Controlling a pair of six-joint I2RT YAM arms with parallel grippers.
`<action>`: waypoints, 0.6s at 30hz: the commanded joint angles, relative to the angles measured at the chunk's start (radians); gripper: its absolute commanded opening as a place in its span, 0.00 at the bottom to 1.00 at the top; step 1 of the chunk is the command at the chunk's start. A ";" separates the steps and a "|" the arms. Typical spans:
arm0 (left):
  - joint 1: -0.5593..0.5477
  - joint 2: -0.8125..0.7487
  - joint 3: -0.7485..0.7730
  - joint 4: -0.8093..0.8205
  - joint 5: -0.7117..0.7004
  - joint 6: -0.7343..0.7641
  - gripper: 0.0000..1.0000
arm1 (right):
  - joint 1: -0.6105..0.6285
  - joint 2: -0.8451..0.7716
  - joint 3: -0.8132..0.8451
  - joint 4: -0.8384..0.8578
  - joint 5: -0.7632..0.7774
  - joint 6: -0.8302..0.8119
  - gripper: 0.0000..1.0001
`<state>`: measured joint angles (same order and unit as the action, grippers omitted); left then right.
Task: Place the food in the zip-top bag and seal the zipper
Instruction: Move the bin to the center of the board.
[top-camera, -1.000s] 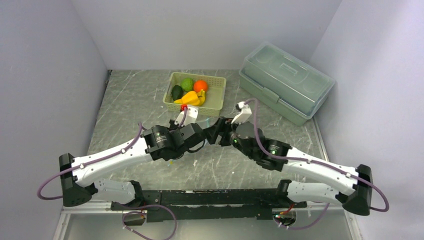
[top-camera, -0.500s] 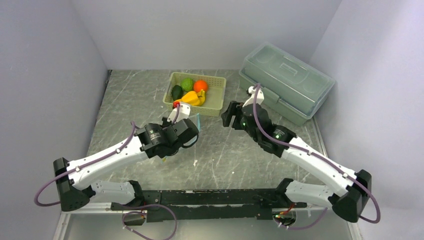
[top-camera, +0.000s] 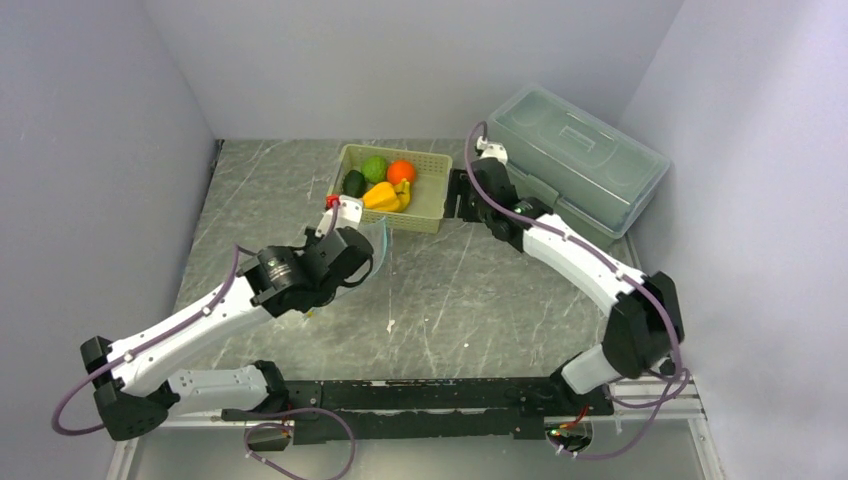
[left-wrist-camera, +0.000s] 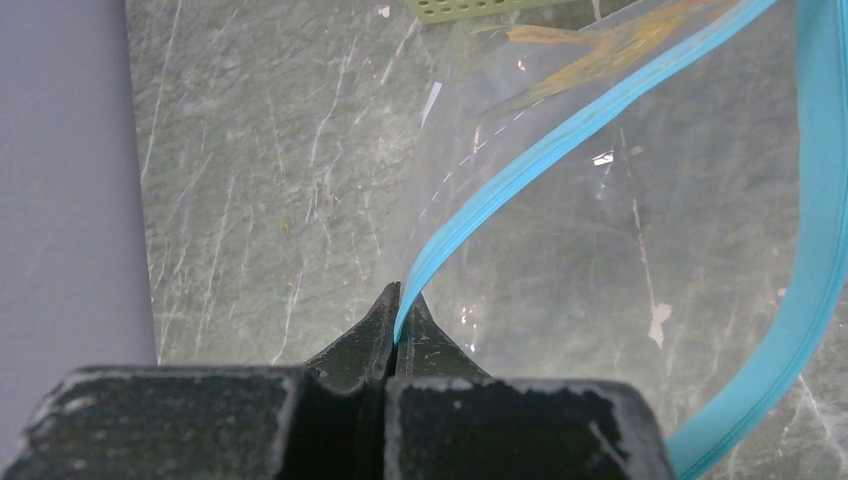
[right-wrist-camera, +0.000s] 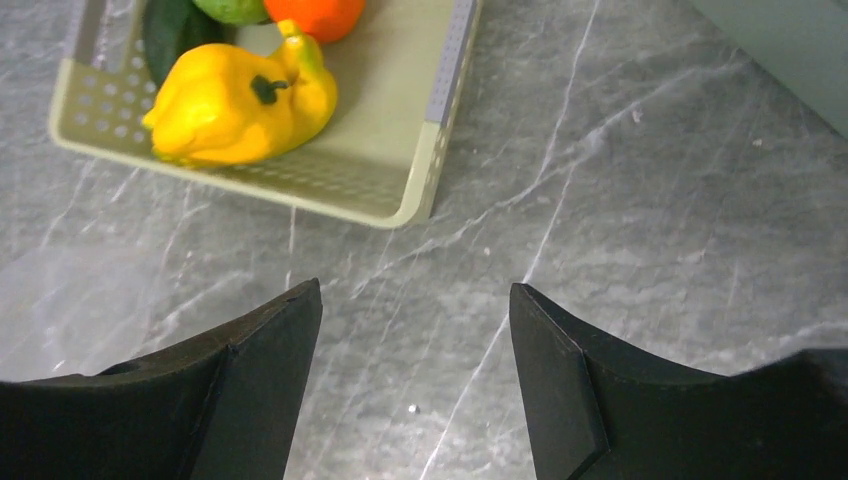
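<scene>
Lidded box (top-camera: 575, 165) at 2 o'clock on the table (top-camera: 450, 300). Basket (top-camera: 432, 200) at 12 o'clock, containing the food (top-camera: 385, 185). Zip-top bag (left-wrist-camera: 560, 250), mouth open, at the basket's 6 o'clock, its zipper (left-wrist-camera: 500, 195) pinched by the closed left gripper (left-wrist-camera: 398, 300). Right gripper (right-wrist-camera: 415, 300), spread wide and empty, at the basket's 3 o'clock.

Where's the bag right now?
Top view: the bag is left of centre, pinched at its zipper by the left gripper, just in front of the basket.
</scene>
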<state>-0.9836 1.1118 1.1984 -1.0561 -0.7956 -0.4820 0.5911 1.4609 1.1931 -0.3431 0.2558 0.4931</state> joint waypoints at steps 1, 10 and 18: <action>0.013 -0.062 -0.035 0.068 0.026 0.049 0.00 | -0.021 0.099 0.114 0.018 -0.021 -0.050 0.72; 0.016 -0.096 -0.063 0.054 0.051 0.032 0.00 | -0.045 0.325 0.286 -0.004 0.006 -0.082 0.68; 0.016 -0.100 -0.061 0.026 0.037 0.012 0.00 | -0.064 0.496 0.429 -0.041 0.032 -0.085 0.59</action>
<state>-0.9703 1.0367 1.1343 -1.0298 -0.7490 -0.4572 0.5385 1.9152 1.5398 -0.3656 0.2569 0.4225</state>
